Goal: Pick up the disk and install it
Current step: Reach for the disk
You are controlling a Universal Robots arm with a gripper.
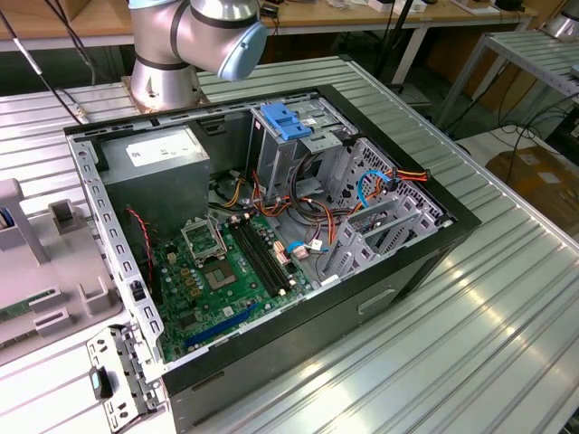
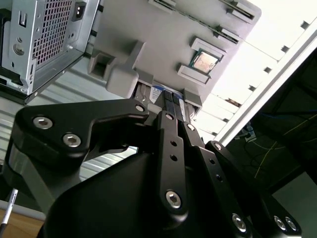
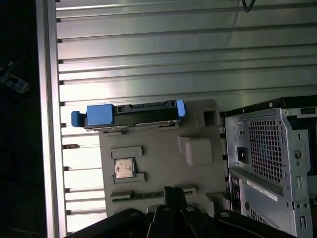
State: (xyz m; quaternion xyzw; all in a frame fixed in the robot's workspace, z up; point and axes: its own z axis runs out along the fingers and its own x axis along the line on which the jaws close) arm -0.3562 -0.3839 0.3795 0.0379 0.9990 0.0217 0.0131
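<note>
The disk (image 3: 131,114), a grey drive in a bright blue carrier, stands on its long edge in a slot of the grey parts tray (image 3: 163,144). In the second wrist view the disk (image 2: 157,94) shows just past the fingertips. My gripper (image 3: 173,196) hangs above the tray, apart from the disk. Its black fingers (image 2: 168,119) are pressed together, shut on nothing. The open computer case (image 1: 271,226) lies on the table, with its metal drive cage (image 1: 280,158) at the back under a fixed blue bracket (image 1: 285,120).
The tray (image 1: 54,262) sits at the exterior view's left of the case on a ribbed metal table (image 1: 470,344). A processor chip (image 3: 124,167) rests in a tray pocket. The case's rear panel (image 3: 267,158) stands close beside the tray. The arm's base (image 1: 163,72) rises behind the case.
</note>
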